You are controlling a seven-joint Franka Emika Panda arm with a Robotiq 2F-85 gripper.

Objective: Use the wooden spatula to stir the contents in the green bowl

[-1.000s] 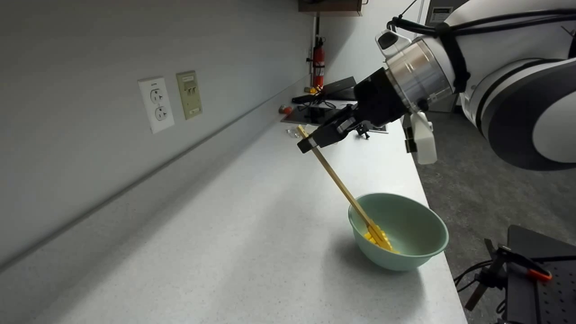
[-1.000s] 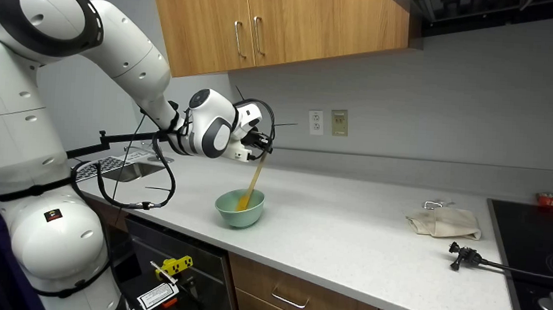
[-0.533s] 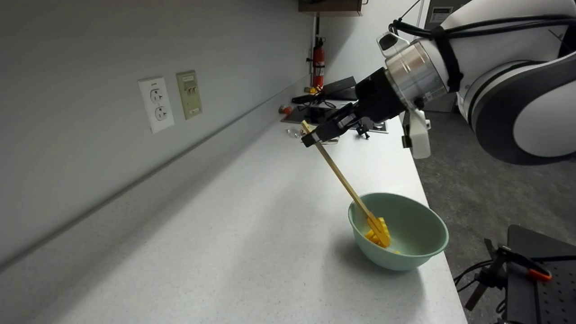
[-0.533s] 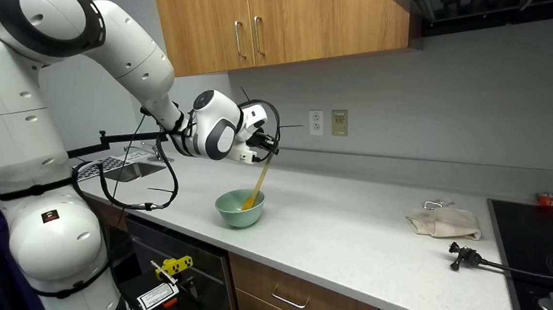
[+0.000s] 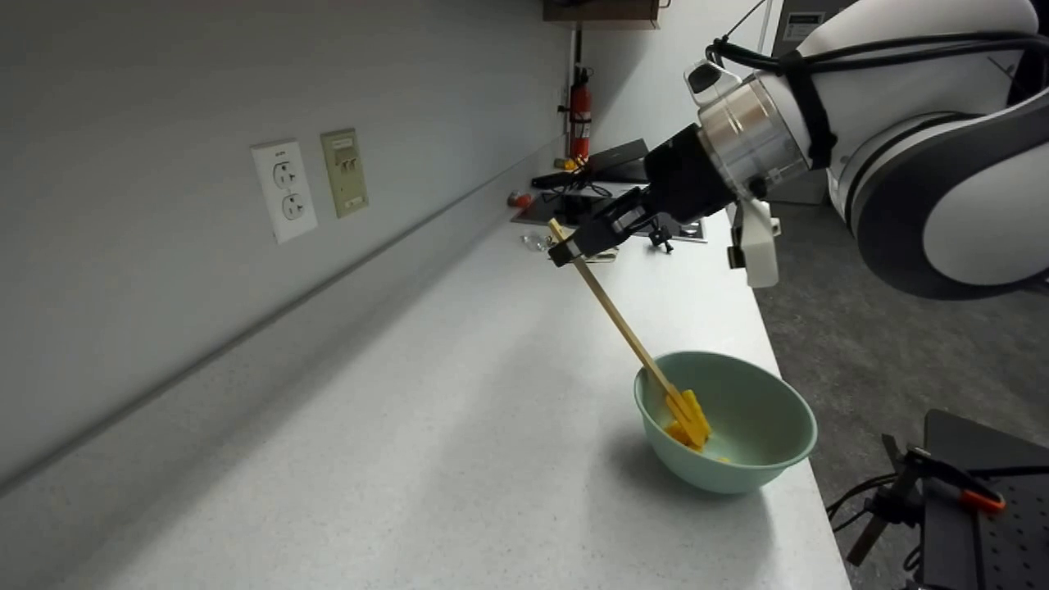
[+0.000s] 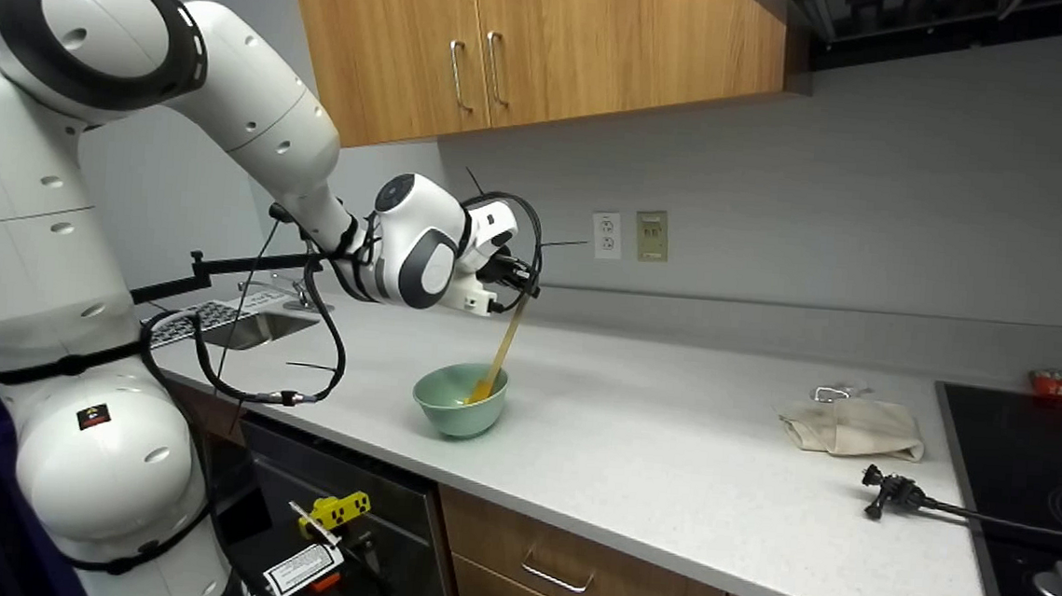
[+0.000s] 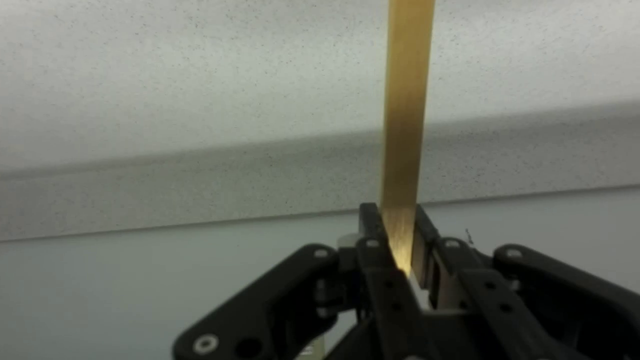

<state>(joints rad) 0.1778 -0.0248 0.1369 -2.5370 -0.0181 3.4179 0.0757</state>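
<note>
My gripper (image 5: 564,252) is shut on the upper end of the wooden spatula (image 5: 613,311), and in the wrist view the gripper (image 7: 398,210) has a finger on each side of its handle (image 7: 406,100). The spatula leans at a slant, its lower end inside the green bowl (image 5: 762,410). In an exterior view the yellow contents (image 5: 677,433) are clumped around the blade, near one side of the bowl. A small yellow bit (image 5: 723,460) lies apart from the clump. In an exterior view the bowl (image 6: 455,416) stands upright below the gripper (image 6: 526,286); the wrist view does not show it.
The bowl is on a white counter (image 5: 459,393) close to its front edge. A wall with outlets (image 6: 606,235) runs behind. A folded cloth (image 6: 858,427), a black clamp stand (image 6: 896,494) and a cooktop (image 6: 1041,483) lie further along. A wooden cabinet (image 6: 605,41) hangs above.
My gripper has moved toward the cooktop side, carrying the spatula. The blade has shifted the same way inside the bowl, and the yellow pieces have moved. The bowl has stayed in place.
</note>
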